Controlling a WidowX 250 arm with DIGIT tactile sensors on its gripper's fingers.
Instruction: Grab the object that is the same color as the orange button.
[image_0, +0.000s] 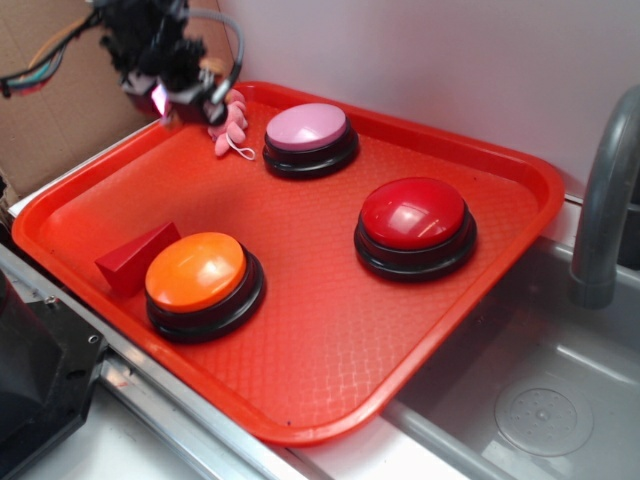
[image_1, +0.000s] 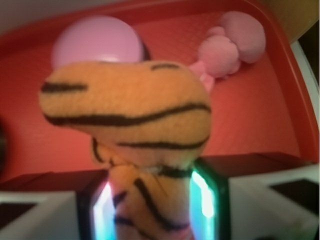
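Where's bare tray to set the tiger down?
Biggest free patch: tray floor between the orange button, red button and near rim. Also open: left side, above the red wedge. Crowded: far corner, where the gripper, shut on the plush tiger, hangs beside the pink plush and pink button.

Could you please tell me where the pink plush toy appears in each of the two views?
Exterior: the pink plush toy lies at the tray's far-left corner, just right of the gripper.
Wrist: upper right, behind the gripped plush tiger.
Shared landmark: the pink-domed button beside it.
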